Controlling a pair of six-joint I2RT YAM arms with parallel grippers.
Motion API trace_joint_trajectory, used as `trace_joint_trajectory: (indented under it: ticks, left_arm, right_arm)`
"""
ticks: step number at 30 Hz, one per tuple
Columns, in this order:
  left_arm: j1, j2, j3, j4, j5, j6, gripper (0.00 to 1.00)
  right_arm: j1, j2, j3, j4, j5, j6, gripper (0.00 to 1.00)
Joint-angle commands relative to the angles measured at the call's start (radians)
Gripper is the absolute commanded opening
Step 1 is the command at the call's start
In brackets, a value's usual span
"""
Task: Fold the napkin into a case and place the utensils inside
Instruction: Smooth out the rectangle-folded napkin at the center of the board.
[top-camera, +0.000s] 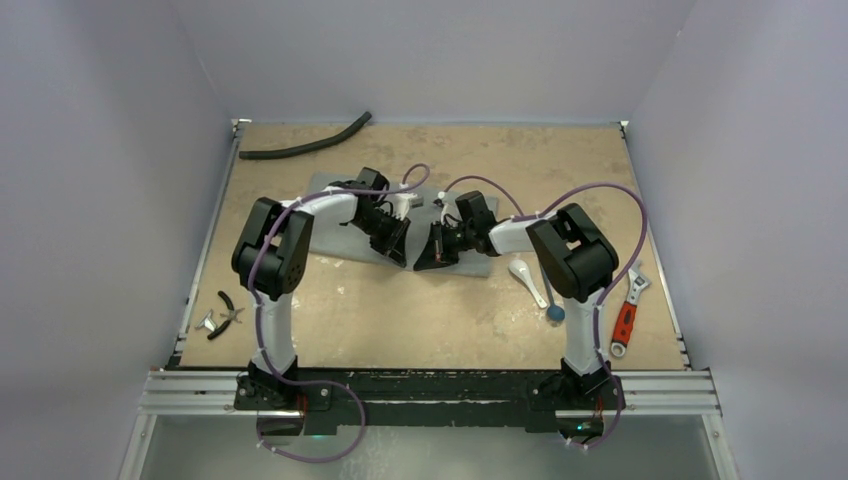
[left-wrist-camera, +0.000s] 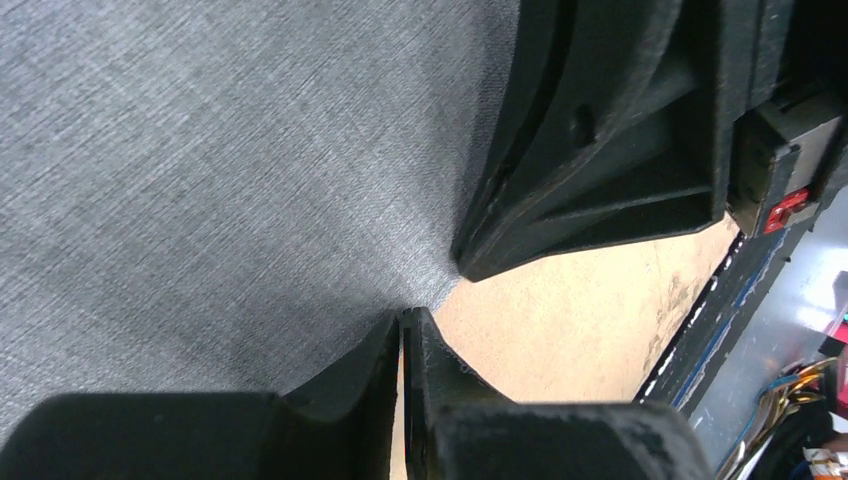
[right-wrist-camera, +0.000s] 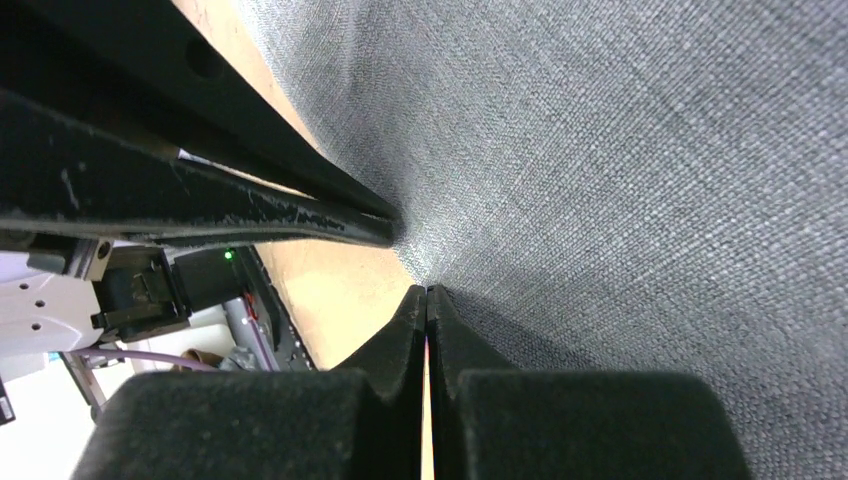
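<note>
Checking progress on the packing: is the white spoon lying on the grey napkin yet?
No, the white spoon lies off the napkin, to the right of its edge.

Open table (top-camera: 400, 320) in front; spoon (top-camera: 522, 272), wrench (top-camera: 625, 320) rightward.

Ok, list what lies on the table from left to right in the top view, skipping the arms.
Pliers → napkin → spoon → wrench. The hose and the stick overlap others sideways, so they are left out.
</note>
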Motion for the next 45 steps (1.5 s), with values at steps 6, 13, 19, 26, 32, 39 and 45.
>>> trace_joint_trajectory:
  ticks: [6,13,19,26,32,39,45]
  left_arm:
    - [0.109,0.035,0.073,-0.155,-0.023,0.116,0.0]
    - [0.243,0.013,0.103,-0.28,-0.088,0.235,0.0]
    - [0.359,-0.037,0.107,-0.333,-0.201,0.337,0.0]
    - [0.477,-0.071,0.117,-0.319,-0.357,0.4,0.0]
    - [0.549,-0.061,0.107,-0.272,-0.469,0.448,0.0]
    - [0.569,-0.093,0.094,-0.24,-0.522,0.467,0.0]
    - [0.568,-0.129,0.17,-0.366,-0.386,0.443,0.08]
  right_arm:
    - [-0.012,0.007,-0.056,-0.091,0.098,-0.04,0.0]
    - [-0.014,0.001,-0.069,-0.088,0.105,-0.038,0.0]
    - [-0.019,-0.009,-0.078,-0.09,0.108,-0.039,0.0]
    - [-0.019,-0.019,-0.087,-0.091,0.11,-0.04,0.0]
    - [-0.019,-0.029,-0.103,-0.083,0.115,-0.035,0.0]
    - [-0.019,-0.038,-0.093,-0.094,0.12,-0.038,0.0]
    - [-0.019,-0.113,-0.045,-0.169,0.136,-0.063,0.28]
